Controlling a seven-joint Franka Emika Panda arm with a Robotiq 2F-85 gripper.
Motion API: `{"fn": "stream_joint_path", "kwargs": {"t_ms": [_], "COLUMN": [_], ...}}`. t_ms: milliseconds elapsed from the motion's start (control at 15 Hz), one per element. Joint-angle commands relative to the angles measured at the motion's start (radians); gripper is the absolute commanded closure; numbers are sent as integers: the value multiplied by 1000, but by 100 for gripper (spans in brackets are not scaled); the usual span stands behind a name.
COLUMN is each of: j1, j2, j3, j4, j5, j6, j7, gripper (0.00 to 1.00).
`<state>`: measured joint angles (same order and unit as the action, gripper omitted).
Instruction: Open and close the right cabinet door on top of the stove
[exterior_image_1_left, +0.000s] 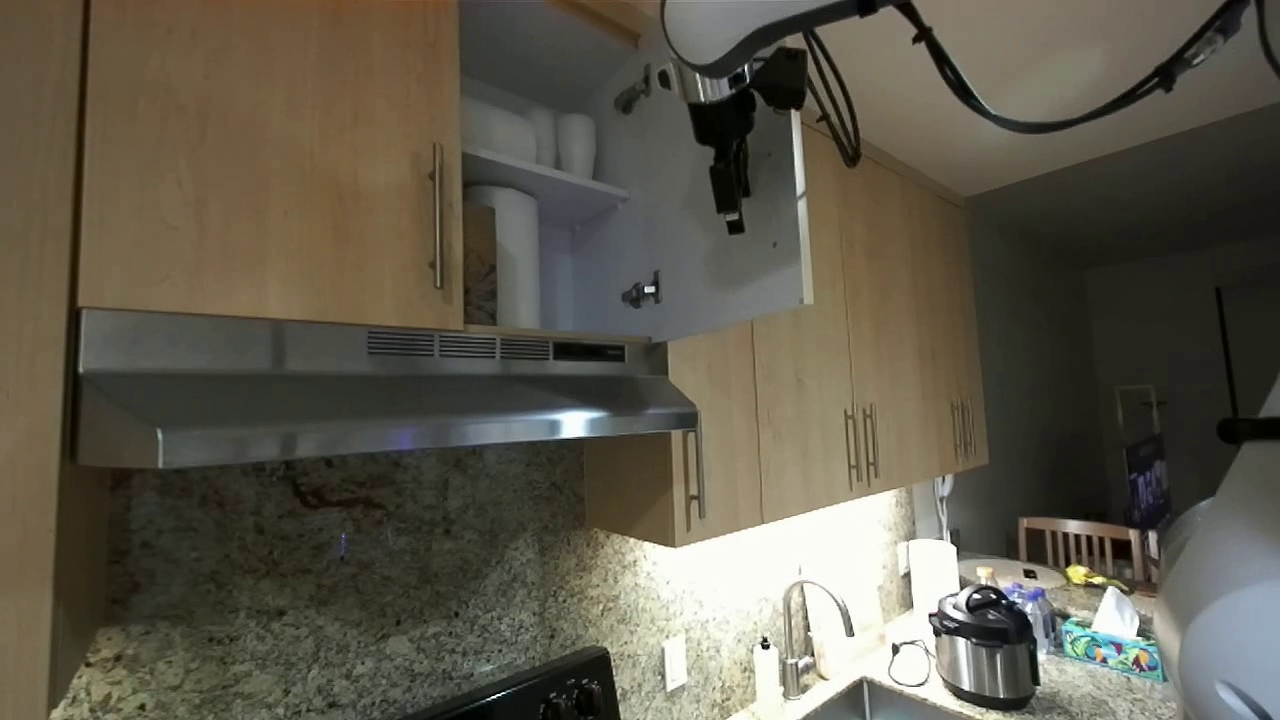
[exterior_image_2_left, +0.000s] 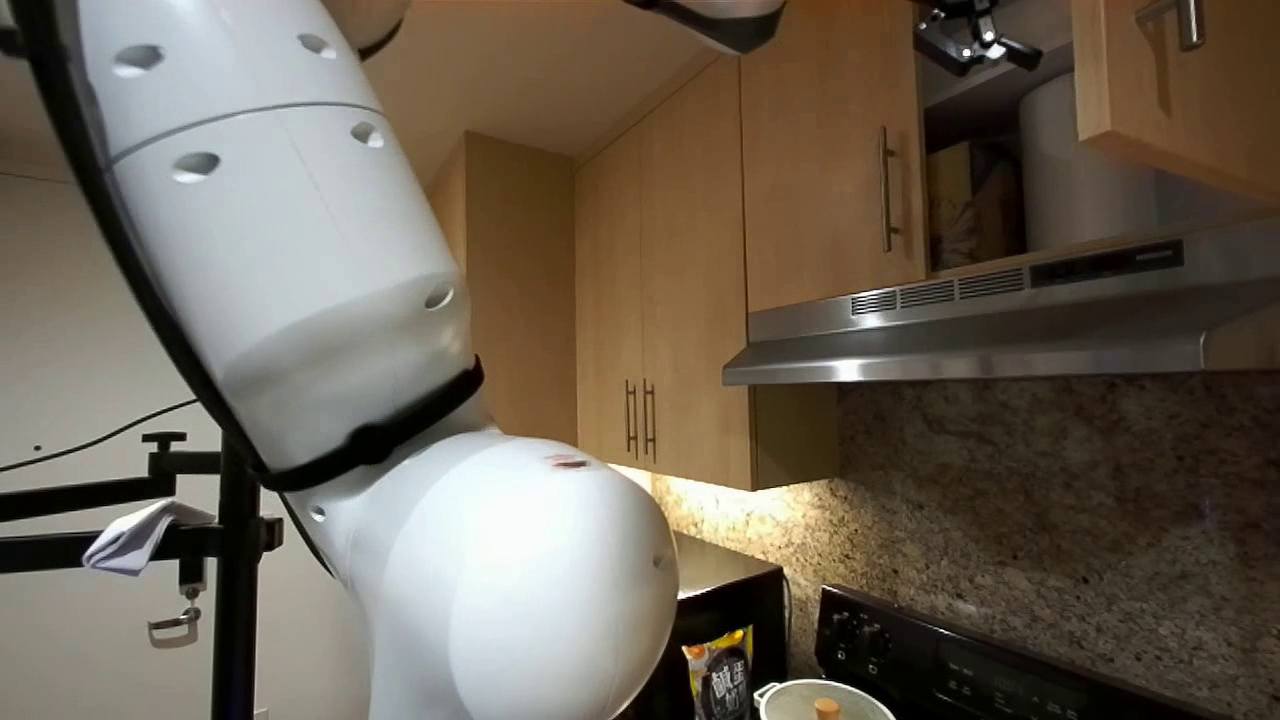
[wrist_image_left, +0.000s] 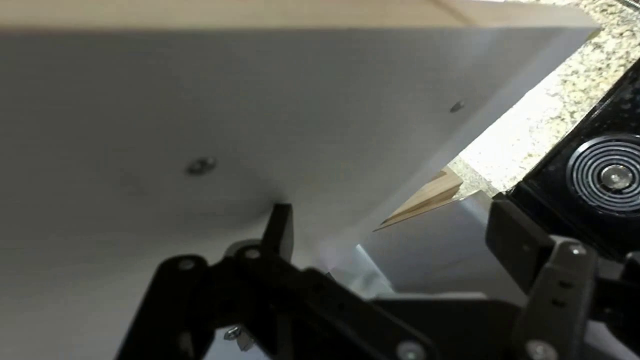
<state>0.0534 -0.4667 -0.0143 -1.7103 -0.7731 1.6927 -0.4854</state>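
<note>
Claw (wrist_image_left: 392, 227) is hanging with fingers (wrist_image_left: 281, 227) spread, gripping nothing, just beside the inner face of the right cabinet door (exterior_image_1_left: 700, 260), which is standing swung out higher than the stove (exterior_image_1_left: 530, 692). It is probably sitting there for pushing the door shut; whether it is touching, I cannot tell.

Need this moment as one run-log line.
right cabinet door: open | gripper: open, at door's inner side | contact: unclear | left cabinet door: shut | closing: not yet done

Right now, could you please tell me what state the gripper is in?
Gripper: open, holding nothing, close to the inner side of the right cabinet door.
</note>
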Motion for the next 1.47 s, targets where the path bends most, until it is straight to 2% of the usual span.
{"fn": "stream_joint_path", "kwargs": {"t_ms": [0, 600, 1067, 1400], "j1": [-15, -64, -78, -75], "j2": [68, 56, 35, -6], "j3": [1, -24, -75, -73], "j4": [79, 118, 119, 92], "j5": [-24, -35, 3, 4], "j6": [26, 36, 34, 43], "j7": [29, 157, 160, 174], "gripper": [0, 0, 0, 0]}}
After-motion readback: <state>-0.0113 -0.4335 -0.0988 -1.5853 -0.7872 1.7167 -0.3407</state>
